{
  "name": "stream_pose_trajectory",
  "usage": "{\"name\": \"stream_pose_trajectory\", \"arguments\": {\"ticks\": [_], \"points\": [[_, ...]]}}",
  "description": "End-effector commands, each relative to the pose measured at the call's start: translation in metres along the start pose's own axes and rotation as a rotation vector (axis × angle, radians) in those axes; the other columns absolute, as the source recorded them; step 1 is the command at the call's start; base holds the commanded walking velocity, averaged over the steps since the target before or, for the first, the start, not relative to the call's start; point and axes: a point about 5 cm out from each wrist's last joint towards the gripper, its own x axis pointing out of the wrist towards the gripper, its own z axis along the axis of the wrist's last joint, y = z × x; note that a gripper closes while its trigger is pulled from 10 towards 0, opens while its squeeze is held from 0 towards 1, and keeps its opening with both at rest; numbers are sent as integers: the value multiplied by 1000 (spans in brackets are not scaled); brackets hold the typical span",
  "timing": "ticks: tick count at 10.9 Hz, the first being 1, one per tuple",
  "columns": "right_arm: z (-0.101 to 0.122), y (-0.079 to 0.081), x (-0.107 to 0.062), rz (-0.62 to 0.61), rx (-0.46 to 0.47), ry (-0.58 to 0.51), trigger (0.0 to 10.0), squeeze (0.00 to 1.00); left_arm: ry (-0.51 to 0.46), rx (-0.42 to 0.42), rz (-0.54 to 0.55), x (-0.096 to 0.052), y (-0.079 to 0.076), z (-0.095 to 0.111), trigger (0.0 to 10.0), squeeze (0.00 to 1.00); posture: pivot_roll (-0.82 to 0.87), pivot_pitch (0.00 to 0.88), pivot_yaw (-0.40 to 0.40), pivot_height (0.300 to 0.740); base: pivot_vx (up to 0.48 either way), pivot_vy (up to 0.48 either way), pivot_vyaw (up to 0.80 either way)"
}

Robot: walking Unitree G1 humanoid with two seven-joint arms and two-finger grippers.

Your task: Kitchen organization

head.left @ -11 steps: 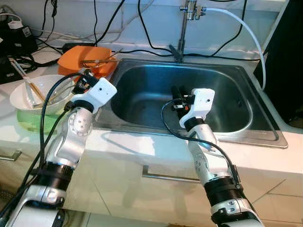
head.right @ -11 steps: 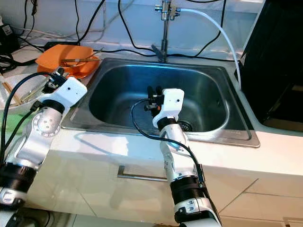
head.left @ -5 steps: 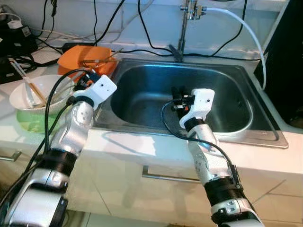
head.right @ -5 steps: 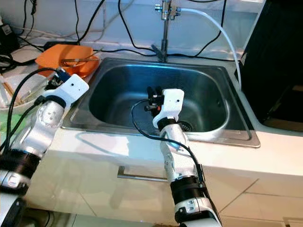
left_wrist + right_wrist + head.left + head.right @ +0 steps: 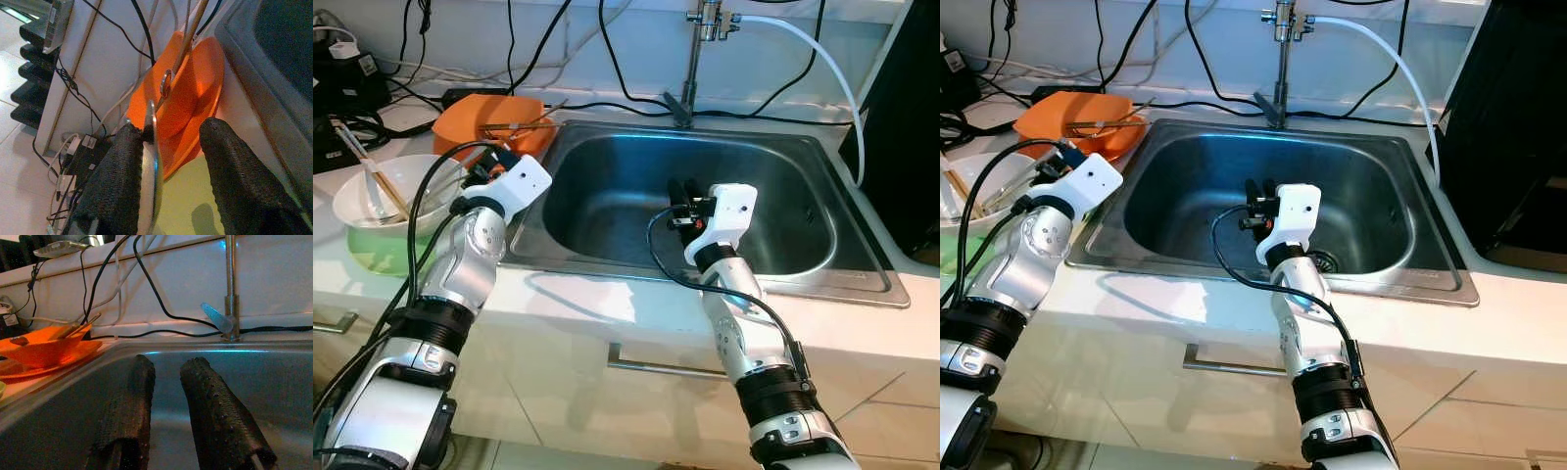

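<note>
Left gripper (image 5: 487, 163) nearer orange dishes (image 5: 489, 125)

We look down and forward from the head through two eyes set side by side, both taking in the steel sink (image 5: 705, 186), the tap (image 5: 693, 59) behind it and the pale table (image 5: 607, 304) edge near us; the right eye sits slightly further right. Our left wrist camera sights along the left tool (image 5: 171, 161), close over the orange plate (image 5: 195, 83) by the sink's rim. Our right wrist camera peers low over the sink along the right tool (image 5: 166, 396), facing the tap and the same plate.
</note>
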Motion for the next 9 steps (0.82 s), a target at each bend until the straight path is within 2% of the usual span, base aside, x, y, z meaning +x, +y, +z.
{"name": "stream_pose_trajectory", "arguments": {"ticks": [1,4,6,7,9], "points": [[2,0,3,-5,3,-2,10000,0,-6,10,21,3,7,4,0,0,171,3,3,740,0,0,0],[2,0,3,-4,3,-1,10000,0,-21,1,39,3,10,8,0,0,175,5,-1,740,0,0,0],[2,0,4,-3,3,0,10000,0,-59,-46,76,3,17,17,0,0,177,8,-3,740,0,0,0],[2,0,4,-2,3,2,10000,0,-83,-99,91,3,21,23,0,0,178,9,-5,740,0,0,0],[1,0,4,1,4,4,10000,0,-182,-279,100,-1,30,43,0,0,181,10,-6,740,0,0,0]]}}
